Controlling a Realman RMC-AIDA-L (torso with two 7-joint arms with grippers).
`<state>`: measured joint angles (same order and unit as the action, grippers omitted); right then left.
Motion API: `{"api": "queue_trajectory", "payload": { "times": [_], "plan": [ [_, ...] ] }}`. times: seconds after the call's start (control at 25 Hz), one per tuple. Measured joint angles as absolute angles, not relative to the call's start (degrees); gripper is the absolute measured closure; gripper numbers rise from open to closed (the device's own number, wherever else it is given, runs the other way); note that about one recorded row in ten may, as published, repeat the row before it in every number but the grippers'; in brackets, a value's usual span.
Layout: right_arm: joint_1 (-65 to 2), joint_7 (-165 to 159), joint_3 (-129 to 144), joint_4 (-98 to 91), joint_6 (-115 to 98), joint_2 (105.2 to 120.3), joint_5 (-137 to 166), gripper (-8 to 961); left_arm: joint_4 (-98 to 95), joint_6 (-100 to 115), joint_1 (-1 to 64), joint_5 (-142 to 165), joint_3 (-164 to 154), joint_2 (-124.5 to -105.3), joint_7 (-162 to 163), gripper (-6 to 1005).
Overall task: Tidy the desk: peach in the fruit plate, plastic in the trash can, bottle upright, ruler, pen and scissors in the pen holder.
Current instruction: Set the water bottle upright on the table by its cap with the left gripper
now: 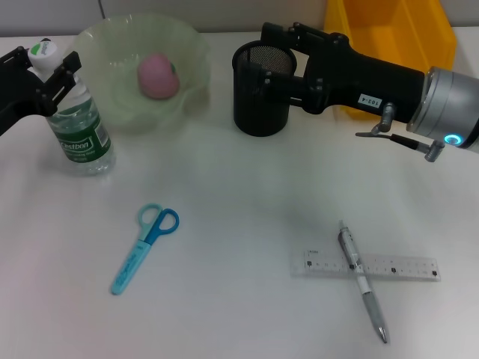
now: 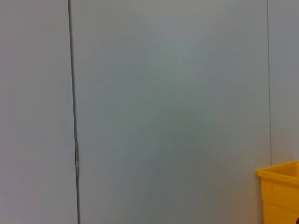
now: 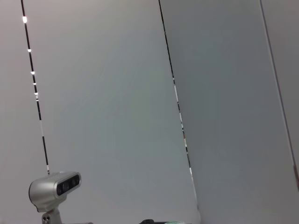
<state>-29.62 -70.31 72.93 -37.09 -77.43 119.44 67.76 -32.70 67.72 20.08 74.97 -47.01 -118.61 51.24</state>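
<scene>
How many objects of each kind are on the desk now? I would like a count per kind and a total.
Stationery: 3 (scissors, pen, ruler)
Containers: 3 (fruit plate, pen holder, yellow bin)
Bottle: 1
Peach: 1
Total: 8

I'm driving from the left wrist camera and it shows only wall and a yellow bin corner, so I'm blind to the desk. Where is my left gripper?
Observer: The left gripper is at the neck of the clear plastic water bottle, which stands upright at the desk's left.
Operator: Is the peach sorted?
Observer: Yes, the pink peach lies in the pale green fruit plate.
Operator: What's not yet put away?
Observer: The blue scissors, silver pen and clear ruler lie on the white desk, outside the black mesh pen holder; the pen lies across the ruler.
</scene>
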Motion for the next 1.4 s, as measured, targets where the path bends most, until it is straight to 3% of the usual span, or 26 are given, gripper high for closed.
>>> {"api": "queue_trajectory", "payload": {
  "times": [1.4],
  "plan": [
    [-29.62,-70.31,72.82,-37.09,-77.42,119.53,67.76,231,-32.52,70.89,20.04,74.54,-47.02,-118.56,49.84,508]
  ]
}}
